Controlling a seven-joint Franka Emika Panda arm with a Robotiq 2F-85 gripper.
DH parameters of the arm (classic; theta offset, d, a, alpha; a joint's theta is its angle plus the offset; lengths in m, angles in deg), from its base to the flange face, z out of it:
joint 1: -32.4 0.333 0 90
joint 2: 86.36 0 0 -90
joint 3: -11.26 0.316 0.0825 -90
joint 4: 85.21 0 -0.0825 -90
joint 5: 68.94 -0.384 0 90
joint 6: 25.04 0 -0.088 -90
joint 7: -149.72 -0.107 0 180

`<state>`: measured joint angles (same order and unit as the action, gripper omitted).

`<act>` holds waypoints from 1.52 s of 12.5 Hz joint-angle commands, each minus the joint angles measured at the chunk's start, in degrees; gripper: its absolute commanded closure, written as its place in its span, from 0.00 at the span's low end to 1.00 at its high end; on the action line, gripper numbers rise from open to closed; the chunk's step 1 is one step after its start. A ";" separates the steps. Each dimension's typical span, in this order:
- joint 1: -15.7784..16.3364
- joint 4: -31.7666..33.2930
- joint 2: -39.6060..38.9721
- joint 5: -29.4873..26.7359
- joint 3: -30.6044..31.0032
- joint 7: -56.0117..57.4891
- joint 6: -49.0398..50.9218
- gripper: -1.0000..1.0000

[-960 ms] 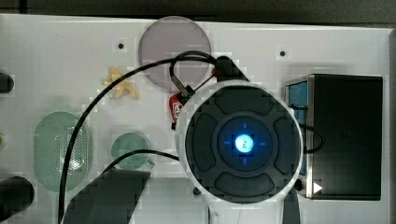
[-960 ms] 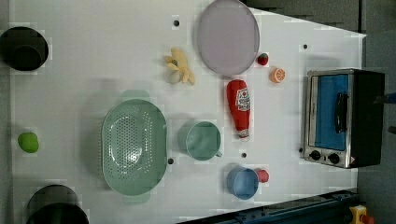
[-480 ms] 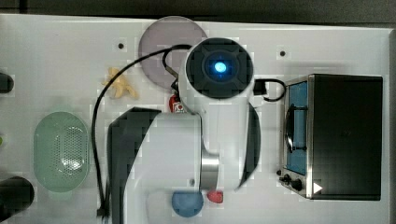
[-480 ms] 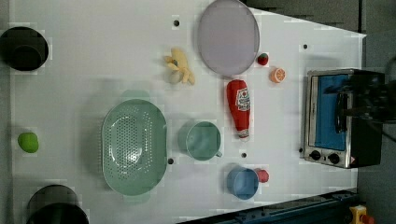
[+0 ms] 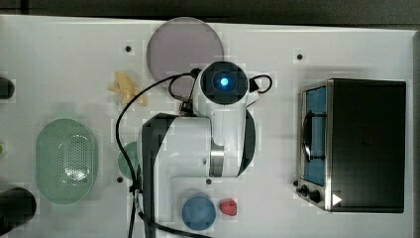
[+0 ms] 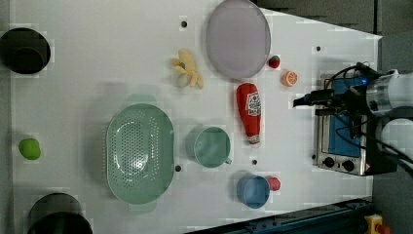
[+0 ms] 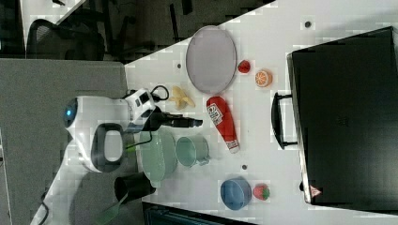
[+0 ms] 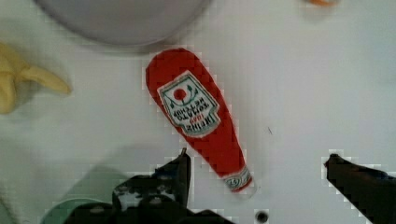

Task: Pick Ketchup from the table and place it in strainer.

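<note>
The Ketchup (image 6: pixel 248 112) is a red bottle with a white label, lying flat on the white table between the purple plate and the green mug; it also appears as Ketchup (image 7: pixel 223 122) and Ketchup (image 8: pixel 198 116). The strainer (image 6: pixel 140 153), a mint-green oval basket with a perforated bottom, sits empty; it is the strainer (image 5: pixel 67 161) at the top view's left. My gripper (image 8: pixel 257 156) hangs open above the table, its dark fingers (image 8: pixel 180 170) standing either side of the bottle's cap end without touching it. The gripper (image 7: pixel 195 123) holds nothing. In the top view my arm covers the bottle.
A green mug (image 6: pixel 210 146) stands between strainer and bottle. A purple plate (image 6: pixel 237 39), banana (image 6: pixel 187 73), orange slice (image 6: pixel 289 78), blue bowl (image 6: pixel 253 191) with a strawberry (image 6: pixel 273 183) and a toaster oven (image 5: pixel 354 144) surround them. Black cups sit at the left view's left corners.
My arm has swung over the bottle, its wrist moving up the top view and growing smaller there. It has come in from the left view's right edge. The bottle has not moved.
</note>
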<state>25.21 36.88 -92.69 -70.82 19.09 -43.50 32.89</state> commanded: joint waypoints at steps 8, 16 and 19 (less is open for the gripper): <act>0.08 7.92 -11.17 0.82 2.29 23.04 -21.23 0.00; 0.27 10.37 -17.84 2.46 1.46 22.97 -32.46 0.00; 0.31 10.77 -18.40 2.46 1.43 22.96 -32.84 0.00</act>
<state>25.87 48.07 -111.26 -68.55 20.42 -22.32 0.11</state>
